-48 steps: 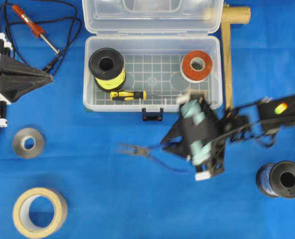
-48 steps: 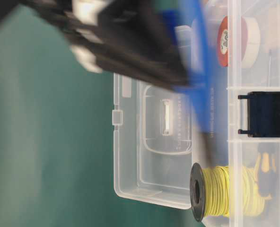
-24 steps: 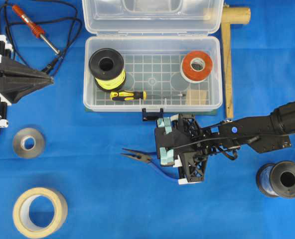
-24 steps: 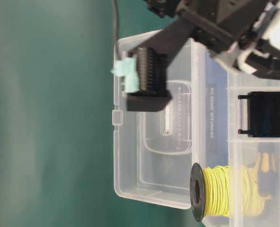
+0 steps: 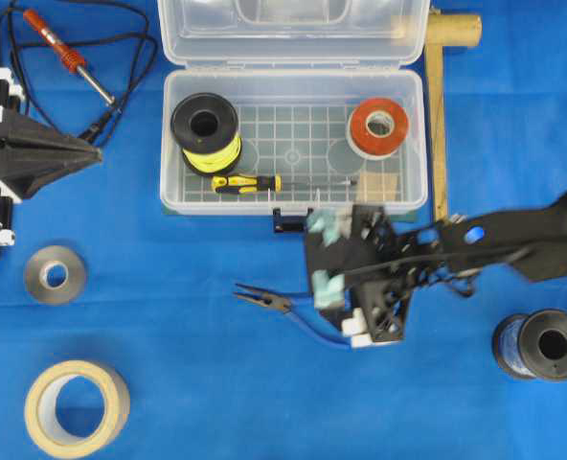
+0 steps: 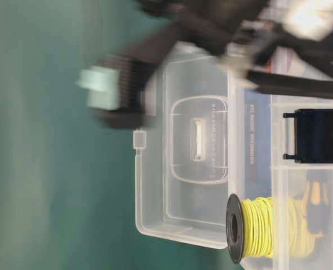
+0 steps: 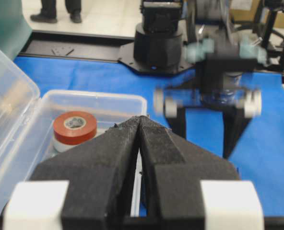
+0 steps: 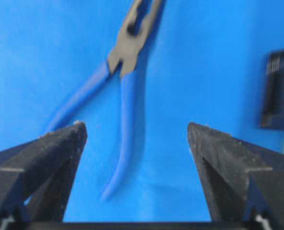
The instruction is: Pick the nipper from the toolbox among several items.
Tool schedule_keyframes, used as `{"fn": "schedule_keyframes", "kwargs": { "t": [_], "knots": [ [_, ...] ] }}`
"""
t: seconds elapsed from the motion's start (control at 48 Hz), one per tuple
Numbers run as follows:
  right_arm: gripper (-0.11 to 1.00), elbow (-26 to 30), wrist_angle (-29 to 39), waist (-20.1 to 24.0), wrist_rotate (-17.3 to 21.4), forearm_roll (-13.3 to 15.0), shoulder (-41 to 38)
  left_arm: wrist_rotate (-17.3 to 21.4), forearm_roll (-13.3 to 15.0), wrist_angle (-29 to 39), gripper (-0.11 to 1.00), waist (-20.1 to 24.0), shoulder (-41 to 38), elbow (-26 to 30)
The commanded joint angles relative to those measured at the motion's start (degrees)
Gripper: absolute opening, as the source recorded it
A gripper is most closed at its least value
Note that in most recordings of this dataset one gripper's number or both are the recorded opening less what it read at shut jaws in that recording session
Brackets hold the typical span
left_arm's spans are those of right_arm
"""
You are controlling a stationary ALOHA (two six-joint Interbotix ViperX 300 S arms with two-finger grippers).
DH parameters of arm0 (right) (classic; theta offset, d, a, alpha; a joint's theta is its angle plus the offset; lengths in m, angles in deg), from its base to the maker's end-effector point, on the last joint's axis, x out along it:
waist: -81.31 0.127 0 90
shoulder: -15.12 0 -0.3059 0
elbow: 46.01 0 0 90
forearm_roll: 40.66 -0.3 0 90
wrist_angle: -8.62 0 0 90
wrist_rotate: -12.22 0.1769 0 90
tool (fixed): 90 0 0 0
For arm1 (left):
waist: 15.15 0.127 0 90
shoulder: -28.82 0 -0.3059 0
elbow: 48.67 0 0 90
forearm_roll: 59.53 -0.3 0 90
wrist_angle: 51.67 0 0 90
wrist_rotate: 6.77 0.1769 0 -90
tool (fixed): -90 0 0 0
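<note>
The nipper [image 5: 279, 306] lies flat on the blue cloth in front of the toolbox [image 5: 171, 144], its thin dark jaws pointing left. My right gripper [image 5: 320, 259] hovers over its blue handles, open, with nothing between its fingers. In the right wrist view the nipper [image 8: 129, 100] rests on the cloth between and beyond the wide-apart fingertips of the right gripper [image 8: 136, 127]. My left gripper [image 5: 94, 154] is shut and empty at the far left, and its closed tips [image 7: 139, 120] point toward the toolbox [image 7: 94, 98]. The toolbox lid [image 6: 183, 169] stands open.
Inside the box are a yellow wire spool [image 5: 205, 129], a yellow-and-black screwdriver [image 5: 247, 183] and red tape [image 5: 377, 126]. Around it lie a red-handled soldering iron [image 5: 68, 56], a wooden mallet [image 5: 437, 105], a grey roll [image 5: 55, 275], masking tape [image 5: 77, 407] and a dark spool [image 5: 542, 345].
My right gripper has opened and let go of the nipper, which now lies on the cloth. The right arm has shifted slightly and shows motion blur. The left arm has not moved.
</note>
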State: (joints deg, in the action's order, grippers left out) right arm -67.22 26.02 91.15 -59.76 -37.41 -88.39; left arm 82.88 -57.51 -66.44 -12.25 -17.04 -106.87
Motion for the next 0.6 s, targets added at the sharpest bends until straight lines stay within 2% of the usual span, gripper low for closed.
{"fn": "schedule_keyframes", "kwargs": {
  "t": [0.0,0.125,0.208,0.292,0.584],
  "knots": [
    [0.78,0.44,2.37,-0.09,-0.09,1.58,7.56,-0.09,0.09,-0.09,0.0,0.18,0.0,0.62],
    [0.78,-1.67,4.57,-0.09,0.0,5.27,16.52,-0.09,0.09,0.0,0.0,0.18,0.0,0.53],
    [0.78,-4.83,4.75,-0.35,0.44,8.53,23.29,-0.18,0.09,0.0,0.0,0.18,0.0,0.53],
    [0.78,-8.7,4.04,-0.88,0.7,10.28,29.36,-0.26,0.09,0.0,0.0,0.18,0.0,0.53],
    [0.78,-23.91,2.11,-2.37,0.7,10.63,53.26,-0.35,0.09,0.0,0.0,0.18,0.09,0.44]
  ]
}}
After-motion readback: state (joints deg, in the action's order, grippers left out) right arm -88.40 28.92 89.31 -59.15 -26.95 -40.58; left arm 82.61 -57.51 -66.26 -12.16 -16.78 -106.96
